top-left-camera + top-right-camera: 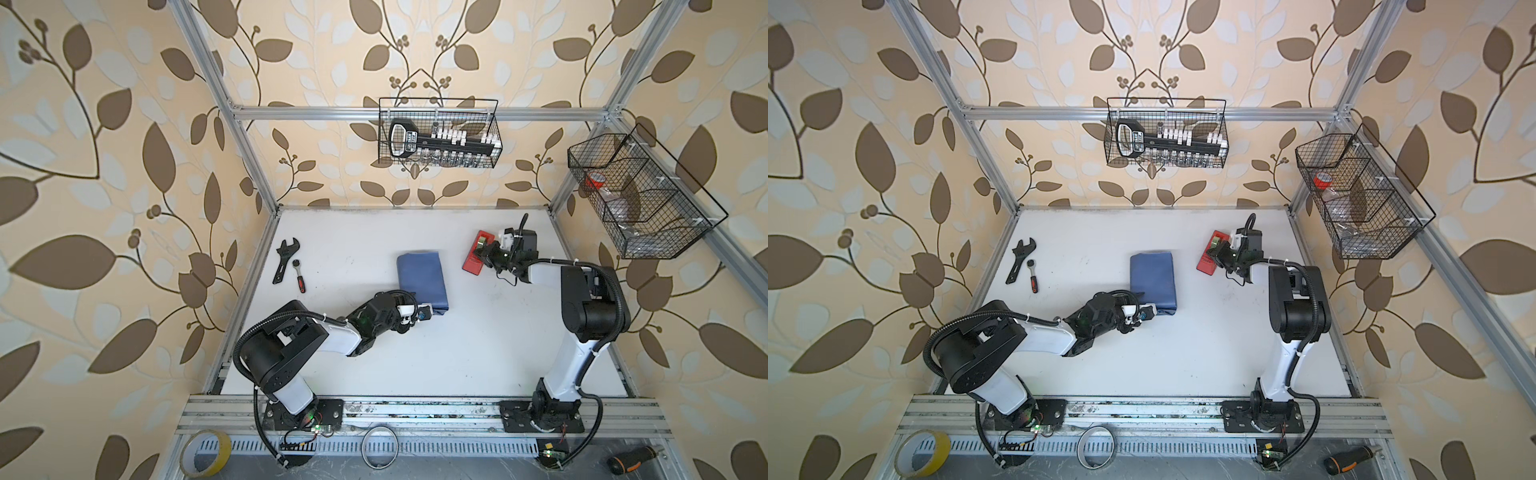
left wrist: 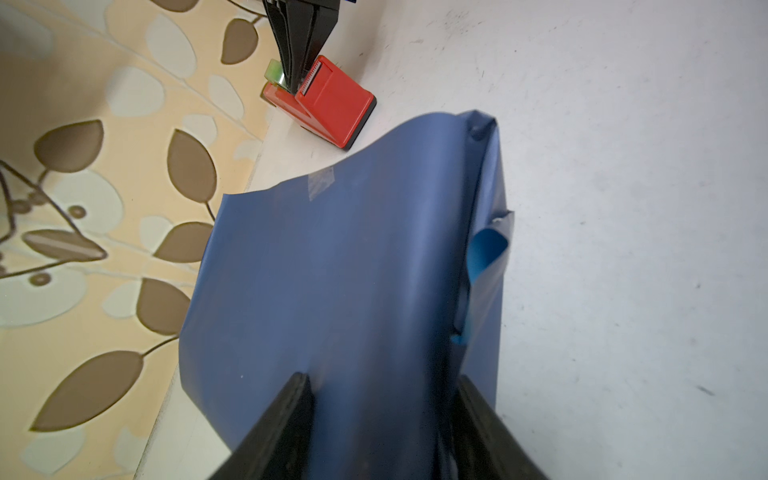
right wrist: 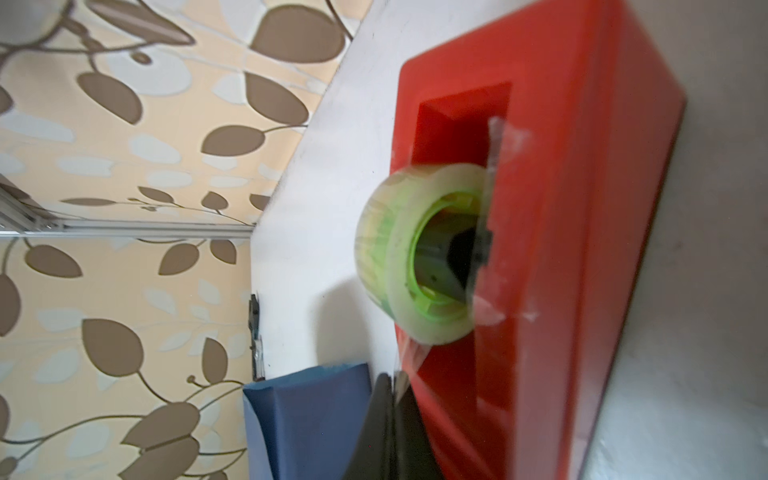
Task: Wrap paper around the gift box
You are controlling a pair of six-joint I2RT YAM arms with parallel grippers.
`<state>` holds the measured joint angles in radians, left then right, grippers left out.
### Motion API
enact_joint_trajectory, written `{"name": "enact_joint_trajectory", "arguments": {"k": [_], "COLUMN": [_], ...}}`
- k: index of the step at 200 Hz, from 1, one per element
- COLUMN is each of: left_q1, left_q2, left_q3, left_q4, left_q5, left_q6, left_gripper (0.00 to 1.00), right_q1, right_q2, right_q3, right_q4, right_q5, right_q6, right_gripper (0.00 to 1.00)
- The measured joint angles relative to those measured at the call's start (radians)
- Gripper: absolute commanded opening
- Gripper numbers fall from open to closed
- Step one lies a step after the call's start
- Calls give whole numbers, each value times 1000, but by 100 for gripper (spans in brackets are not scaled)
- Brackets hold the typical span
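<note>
**One seam taped, ends left to close**

The right gripper (image 3: 390,380), fingers pressed together, pinches a clear tape strip (image 3: 411,357) at the red plastic tape dispenser (image 2: 336,104). The left gripper (image 2: 381,377) clamps the slate-blue paper (image 1: 422,280), which lies mid-table, folded over the hidden gift box. One tape piece (image 2: 321,183) holds the seam; the ends look unfolded. The white tabletop (image 1: 457,353) stands between leaf-patterned walls (image 1: 104,166).

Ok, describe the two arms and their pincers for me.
The left arm and right arm have white links between black joints, each with a black corrugated cable conduit held by white ties. The left pincer and right pincer have flat, tapered black fingers.
</note>
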<state>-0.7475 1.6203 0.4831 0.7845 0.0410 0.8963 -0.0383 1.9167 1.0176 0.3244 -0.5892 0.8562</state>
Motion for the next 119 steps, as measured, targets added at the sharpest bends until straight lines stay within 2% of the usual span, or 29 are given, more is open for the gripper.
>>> {"name": "enact_joint_trajectory", "arguments": {"k": [59,119], "left_q1": [0,0], "left_q2": [0,0], "left_q3": [0,0], "left_q4": [0,0], "left_q5": [0,0], "left_q6": [0,2], "left_gripper": [54,54], "right_q1": [-8,-10], "right_q2": [0,-10], "right_q3": [-70,-100], "right_q4": [180,260], "right_q5": [-69,-89], "right_q6": [175,238], "right_gripper": [0,0]}}
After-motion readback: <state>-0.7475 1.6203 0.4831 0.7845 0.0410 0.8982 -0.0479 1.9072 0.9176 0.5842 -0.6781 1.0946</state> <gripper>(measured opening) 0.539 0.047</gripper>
